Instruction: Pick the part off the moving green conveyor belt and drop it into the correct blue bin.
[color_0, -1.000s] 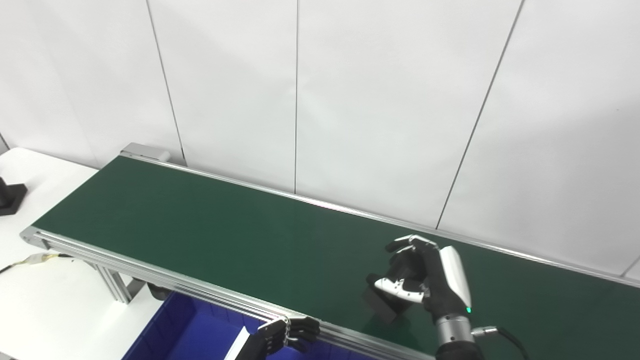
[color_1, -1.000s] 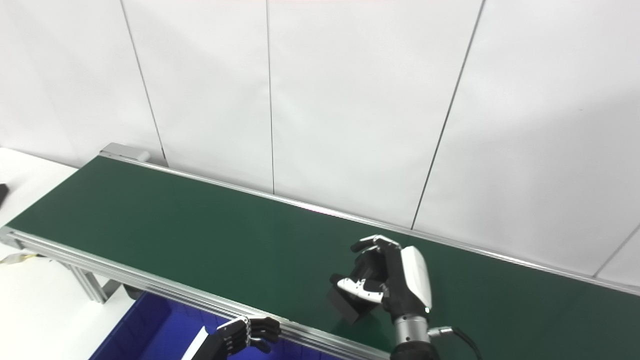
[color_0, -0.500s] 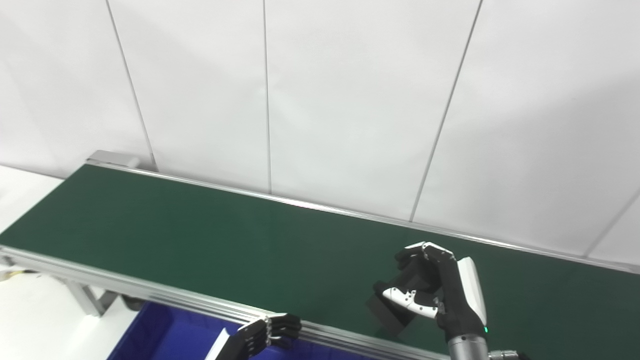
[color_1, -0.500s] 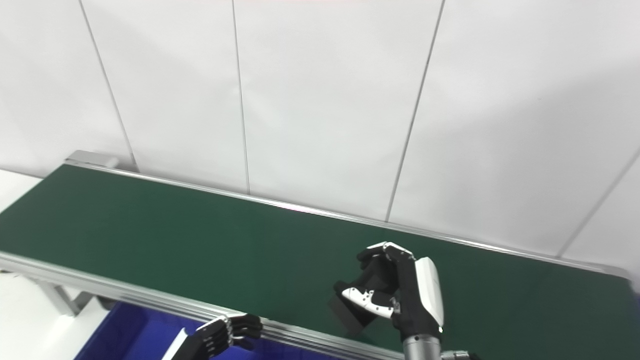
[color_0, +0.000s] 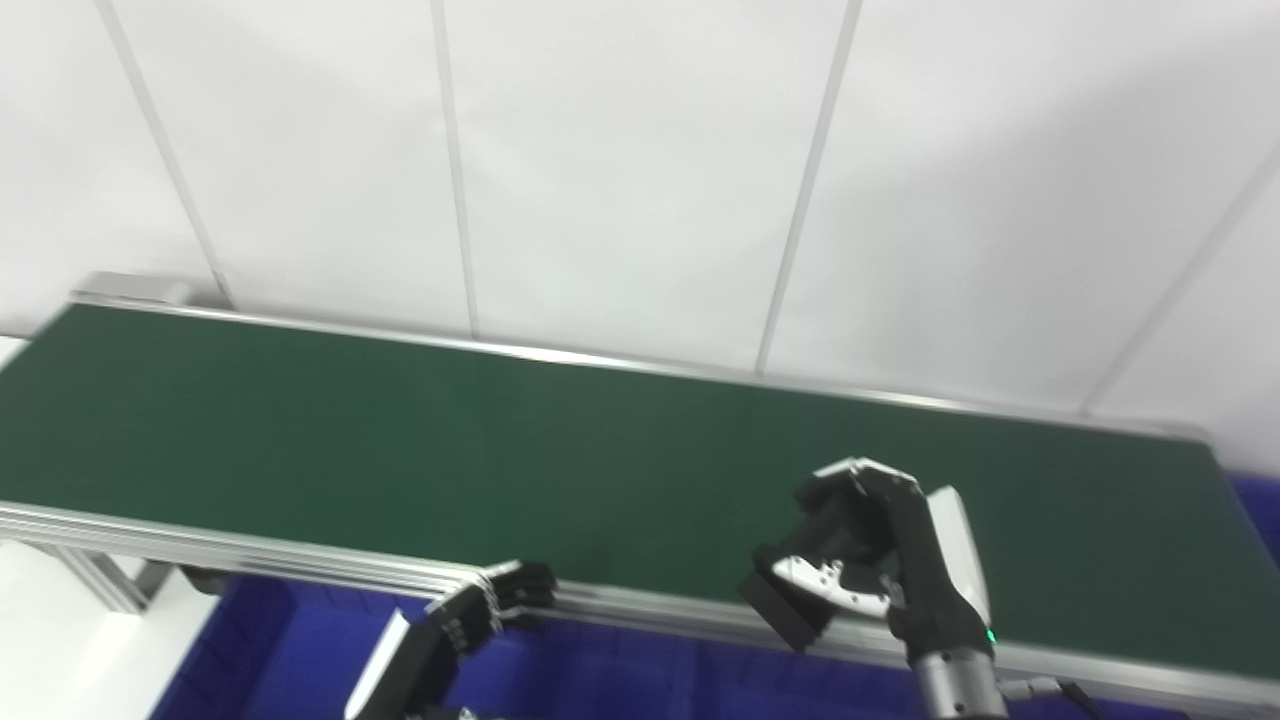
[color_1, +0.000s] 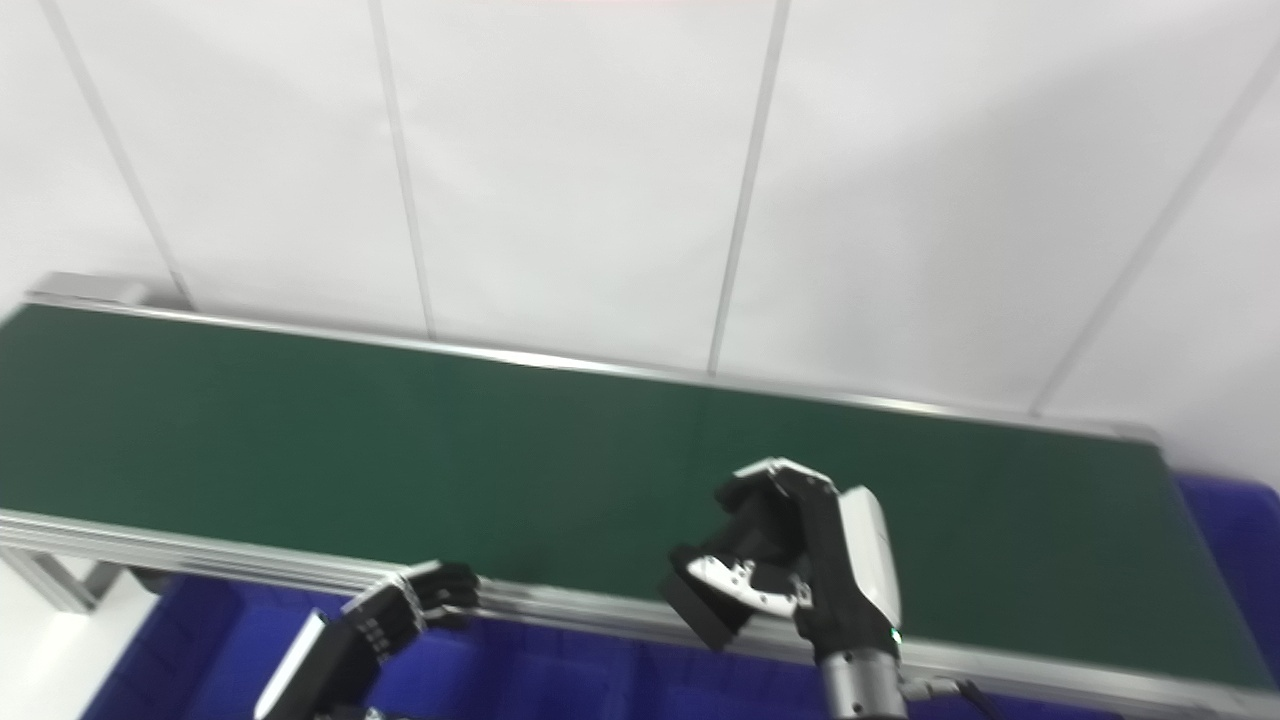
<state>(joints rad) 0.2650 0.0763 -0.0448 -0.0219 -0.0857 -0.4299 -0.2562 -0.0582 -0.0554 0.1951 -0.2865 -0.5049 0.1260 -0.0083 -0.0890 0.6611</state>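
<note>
A black block-shaped part (color_0: 782, 607) is held by my right hand (color_0: 880, 560), which is shut on it with fingers curled over its top and the thumb across its front. Hand and part hang over the near aluminium rail of the green conveyor belt (color_0: 400, 450), lifted off the belt. My left hand (color_0: 480, 615) is low at the belt's near rail, fingers curled with nothing in them. A blue bin (color_0: 620, 680) lies under the near rail, below both hands. In the right eye view the part (color_1: 705, 612) and right hand (color_1: 810, 560) appear the same.
Another blue bin (color_1: 1235, 530) shows past the belt's right end. A white panelled wall (color_0: 640, 150) stands behind the belt. The belt's support frame (color_0: 100, 590) and a white table corner (color_0: 60, 660) are at the lower left.
The camera has swung right, bringing the belt's right end and the bins into view. My right hand has carried the black part from the belt surface toward the near rail.
</note>
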